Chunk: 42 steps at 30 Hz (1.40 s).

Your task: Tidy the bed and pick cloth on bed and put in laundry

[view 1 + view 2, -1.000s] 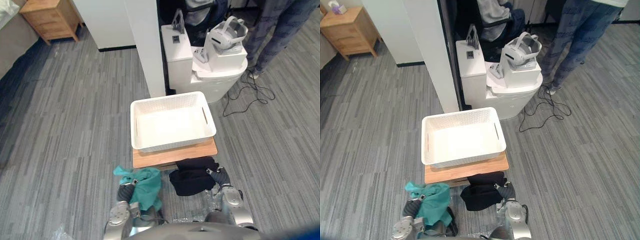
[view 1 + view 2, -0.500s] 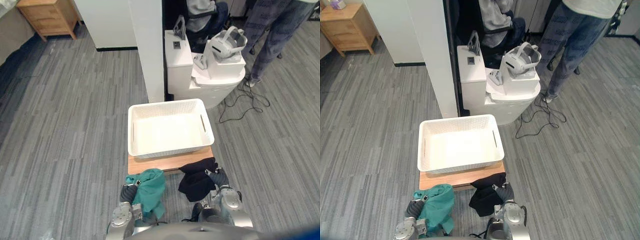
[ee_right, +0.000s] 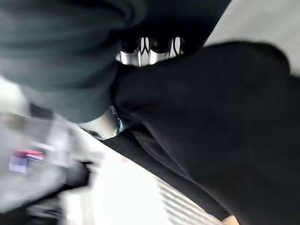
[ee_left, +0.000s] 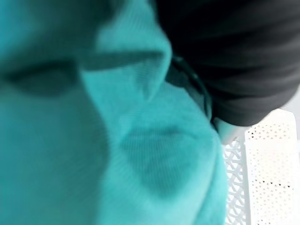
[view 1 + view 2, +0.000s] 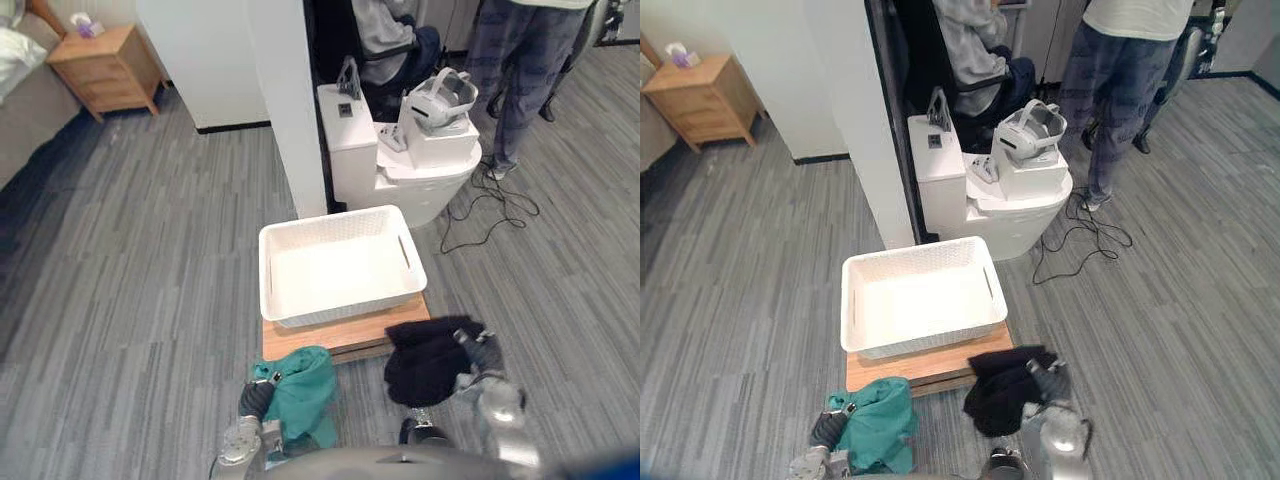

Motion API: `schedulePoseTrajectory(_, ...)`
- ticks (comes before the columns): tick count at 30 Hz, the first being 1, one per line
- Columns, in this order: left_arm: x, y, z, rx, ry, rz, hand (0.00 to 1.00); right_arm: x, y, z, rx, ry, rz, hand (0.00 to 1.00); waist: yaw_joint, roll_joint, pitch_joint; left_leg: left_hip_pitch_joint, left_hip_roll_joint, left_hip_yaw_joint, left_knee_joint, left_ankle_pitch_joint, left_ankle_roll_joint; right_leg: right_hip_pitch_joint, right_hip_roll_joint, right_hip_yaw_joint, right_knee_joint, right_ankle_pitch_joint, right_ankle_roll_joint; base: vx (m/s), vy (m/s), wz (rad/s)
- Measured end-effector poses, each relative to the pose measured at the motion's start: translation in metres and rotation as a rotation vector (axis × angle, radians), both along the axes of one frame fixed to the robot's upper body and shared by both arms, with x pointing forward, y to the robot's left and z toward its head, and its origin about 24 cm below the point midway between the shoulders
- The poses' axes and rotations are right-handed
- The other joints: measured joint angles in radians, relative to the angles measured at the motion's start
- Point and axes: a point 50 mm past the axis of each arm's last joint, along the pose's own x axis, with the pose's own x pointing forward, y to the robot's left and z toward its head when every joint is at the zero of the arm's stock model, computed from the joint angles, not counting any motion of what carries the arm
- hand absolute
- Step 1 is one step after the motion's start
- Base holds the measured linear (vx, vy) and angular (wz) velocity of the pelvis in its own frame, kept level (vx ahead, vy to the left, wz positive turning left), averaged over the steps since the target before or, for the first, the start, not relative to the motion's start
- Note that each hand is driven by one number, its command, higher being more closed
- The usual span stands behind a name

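Observation:
A white plastic laundry basket [image 5: 335, 222] stands empty on a low wooden board [image 5: 345, 336] just ahead of me. My left hand [image 5: 254, 399] is near the board's left corner, shut on a bunched teal cloth [image 5: 302, 393] that hangs from it. In the left wrist view the teal cloth [image 4: 93, 140] lies right before the camera, with the basket [image 4: 269, 173] beyond it. My right hand [image 5: 486, 354] is off the board's right corner, shut on a black cloth [image 5: 428, 360]. Its silver fingers [image 3: 148, 50] curl into the black cloth [image 3: 211, 122].
Behind the basket are a white pillar [image 5: 290, 100] and a white round stand [image 5: 405, 170] with a headset [image 5: 440, 92] on it. Cables [image 5: 495, 205] trail on the floor to its right. One person [image 5: 520, 60] stands there and another sits. A wooden nightstand [image 5: 105, 68] is far left.
The camera has shifted. My right hand has swung out to the right with the black cloth. The teal cloth stays bunched in my left hand.

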Motion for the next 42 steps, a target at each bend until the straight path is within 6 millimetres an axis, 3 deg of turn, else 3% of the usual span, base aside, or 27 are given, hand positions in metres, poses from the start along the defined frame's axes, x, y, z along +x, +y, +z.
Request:
schedulePoseTrajectory(1,0.000,0.000,0.000,0.001,0.001,0.000,1.00,0.004,-0.004,0.007,-0.017,-0.026,-0.004,1.00,0.000,-0.001,-0.001,-0.002,0.003,0.003,0.000,0.000,0.000,-0.002,0.000,0.003,-0.003,0.003,0.000,0.01,0.004,-0.12)
schedulePoseTrajectory(3,-0.002,0.001,0.000,0.000,0.004,0.003,1.00,0.021,-0.025,0.045,-0.111,-0.170,-0.030,1.00,0.000,-0.009,-0.007,-0.017,0.009,0.008,0.000,0.001,-0.001,-0.012,0.005,0.008,-0.018,0.018,0.000,0.02,-0.002,-0.09)
schedulePoseTrajectory(8,-0.003,0.002,-0.001,-0.004,0.008,0.011,1.00,0.043,-0.031,0.092,-0.205,-0.339,0.001,1.00,0.000,-0.030,-0.017,-0.017,0.009,0.021,0.001,0.003,-0.002,-0.013,0.012,0.021,-0.032,0.032,-0.008,0.05,0.005,-0.08)
schedulePoseTrajectory(9,-0.002,0.001,-0.001,-0.006,0.005,0.013,1.00,0.050,-0.027,0.110,-0.228,-0.409,0.031,1.00,0.000,-0.031,-0.017,-0.018,0.009,0.022,0.003,0.003,-0.002,-0.013,0.014,0.022,-0.034,0.035,-0.006,0.00,0.000,0.00)
schedulePoseTrajectory(15,-0.002,0.000,-0.001,-0.016,0.005,0.024,1.00,0.076,0.002,0.158,-0.293,-0.600,0.188,1.00,0.002,-0.031,-0.018,-0.018,0.013,0.019,0.000,0.006,-0.002,-0.013,0.018,0.023,-0.035,0.041,-0.005,-0.02,-0.002,0.01)
schedulePoseTrajectory(19,-0.008,-0.002,-0.007,-0.029,0.040,0.020,1.00,0.103,0.031,0.204,-0.347,-0.745,0.324,1.00,0.005,-0.036,-0.021,-0.026,0.016,0.008,0.000,0.019,0.004,-0.013,0.020,0.021,-0.043,0.057,-0.008,-0.05,0.005,0.04)
schedulePoseTrajectory(27,-0.003,-0.002,-0.006,-0.034,0.028,0.022,1.00,0.123,0.073,0.260,-0.395,-0.924,0.474,1.00,0.038,-0.046,-0.029,-0.053,0.030,-0.020,-0.001,0.047,0.005,-0.015,0.033,-0.001,-0.068,0.083,-0.017,-0.04,-0.005,0.07)
schedulePoseTrajectory(30,-0.001,-0.001,-0.007,-0.026,0.031,0.024,1.00,0.122,0.085,0.266,-0.401,-0.955,0.517,1.00,0.056,-0.051,-0.033,-0.057,0.036,-0.026,-0.001,0.053,0.004,-0.016,0.038,-0.005,-0.068,0.085,-0.020,-0.02,-0.007,0.06)
schedulePoseTrajectory(34,0.000,0.003,-0.006,-0.015,0.032,0.021,1.00,0.122,0.101,0.259,-0.369,-0.949,0.566,1.00,0.057,-0.068,-0.042,-0.091,0.044,-0.035,-0.001,0.066,0.003,-0.044,0.046,-0.013,-0.069,0.091,-0.026,-0.01,-0.010,0.04)
schedulePoseTrajectory(39,0.007,0.003,-0.004,-0.021,0.015,0.013,1.00,0.127,0.127,0.236,-0.282,-0.879,0.631,1.00,0.060,-0.075,-0.043,-0.126,0.051,-0.054,-0.001,0.080,0.002,-0.068,0.054,-0.032,-0.069,0.097,-0.035,0.00,-0.007,0.10)
schedulePoseTrajectory(42,0.015,0.003,-0.002,-0.019,-0.008,0.008,1.00,0.134,0.141,0.217,-0.245,-0.796,0.655,1.00,0.080,-0.077,-0.029,-0.165,0.053,-0.066,-0.001,0.094,0.002,-0.102,0.062,-0.040,-0.065,0.102,-0.040,-0.02,-0.001,0.08)
